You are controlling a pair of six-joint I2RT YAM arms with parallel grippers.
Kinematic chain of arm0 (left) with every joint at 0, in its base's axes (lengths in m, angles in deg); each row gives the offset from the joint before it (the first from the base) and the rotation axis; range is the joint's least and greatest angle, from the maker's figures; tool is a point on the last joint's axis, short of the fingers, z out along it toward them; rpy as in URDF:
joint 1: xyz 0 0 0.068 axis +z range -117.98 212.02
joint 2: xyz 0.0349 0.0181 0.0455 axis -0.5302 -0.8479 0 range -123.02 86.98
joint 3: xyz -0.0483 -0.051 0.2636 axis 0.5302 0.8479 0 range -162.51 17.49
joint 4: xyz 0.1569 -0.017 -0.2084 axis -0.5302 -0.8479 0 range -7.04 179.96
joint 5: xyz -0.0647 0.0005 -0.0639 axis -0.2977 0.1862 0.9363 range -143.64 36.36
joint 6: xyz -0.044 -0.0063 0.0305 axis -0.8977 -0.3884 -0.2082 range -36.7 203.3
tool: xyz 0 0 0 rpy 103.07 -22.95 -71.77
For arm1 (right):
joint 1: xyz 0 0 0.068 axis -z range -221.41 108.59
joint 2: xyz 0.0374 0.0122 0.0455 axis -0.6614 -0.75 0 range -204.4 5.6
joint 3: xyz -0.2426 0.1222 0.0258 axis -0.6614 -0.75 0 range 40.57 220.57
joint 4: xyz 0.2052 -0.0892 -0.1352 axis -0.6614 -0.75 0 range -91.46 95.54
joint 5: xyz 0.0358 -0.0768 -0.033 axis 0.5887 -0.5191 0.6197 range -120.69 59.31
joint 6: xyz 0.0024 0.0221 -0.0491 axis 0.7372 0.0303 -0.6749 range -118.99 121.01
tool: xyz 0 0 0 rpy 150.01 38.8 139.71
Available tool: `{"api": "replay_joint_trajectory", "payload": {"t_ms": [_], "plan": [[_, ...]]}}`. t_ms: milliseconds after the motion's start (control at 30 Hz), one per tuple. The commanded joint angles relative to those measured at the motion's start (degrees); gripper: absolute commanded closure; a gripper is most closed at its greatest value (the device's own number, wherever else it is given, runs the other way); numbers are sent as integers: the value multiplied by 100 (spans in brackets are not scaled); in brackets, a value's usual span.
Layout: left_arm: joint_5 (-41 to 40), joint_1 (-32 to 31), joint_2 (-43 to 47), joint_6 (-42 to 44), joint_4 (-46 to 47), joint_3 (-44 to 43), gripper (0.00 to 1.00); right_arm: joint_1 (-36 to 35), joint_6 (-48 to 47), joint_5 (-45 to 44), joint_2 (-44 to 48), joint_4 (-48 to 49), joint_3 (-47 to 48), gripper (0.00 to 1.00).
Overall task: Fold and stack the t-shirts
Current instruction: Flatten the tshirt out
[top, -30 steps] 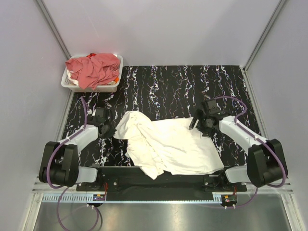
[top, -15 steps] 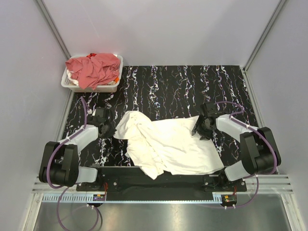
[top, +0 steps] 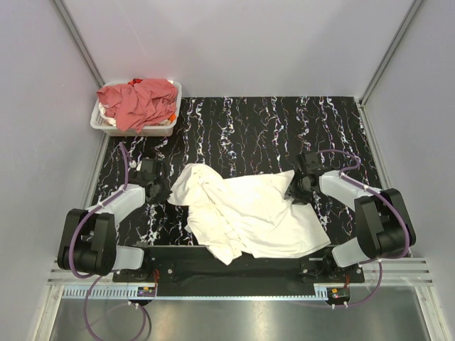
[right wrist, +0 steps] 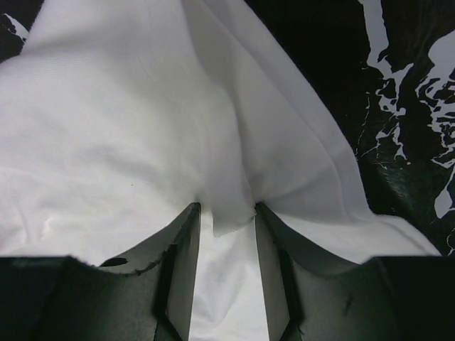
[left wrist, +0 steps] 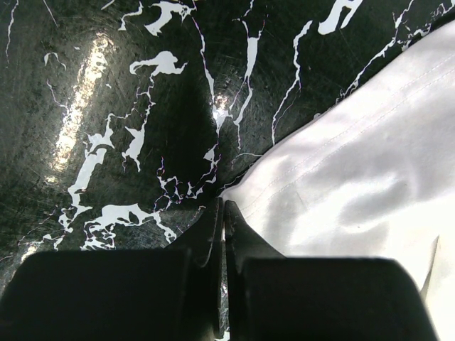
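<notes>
The white t-shirt (top: 249, 213) lies crumpled and partly spread across the near middle of the black marbled table. My left gripper (top: 160, 190) sits at the shirt's left corner. In the left wrist view it (left wrist: 223, 204) is shut, with the corner of the white cloth (left wrist: 355, 177) running into its tips. My right gripper (top: 293, 193) presses down on the shirt's right edge. Its jaws (right wrist: 226, 207) stand partly open around a raised fold of white cloth (right wrist: 128, 128). Salmon-red t-shirts (top: 138, 103) are heaped at the far left.
The white plastic basket (top: 99, 122) holding the red heap stands in the table's far left corner. Grey walls close in the table on three sides. Both arm bases are bolted along the near edge.
My right gripper has dropped onto the shirt's right edge and narrowed its jaws around a fold, pulling the cloth up into a small peak. The left arm has not moved.
</notes>
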Motion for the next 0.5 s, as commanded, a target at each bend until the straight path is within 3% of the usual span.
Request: {"api": "replay_joint_trajectory", "payload": {"t_ms": [0,467], "plan": [[-31,23,101,46,186,-13,100,3,14,-2,158,22,-88,57],[-31,23,110,55,186,-13,100,-5,-136,-72,211,-189,211,66]]}}
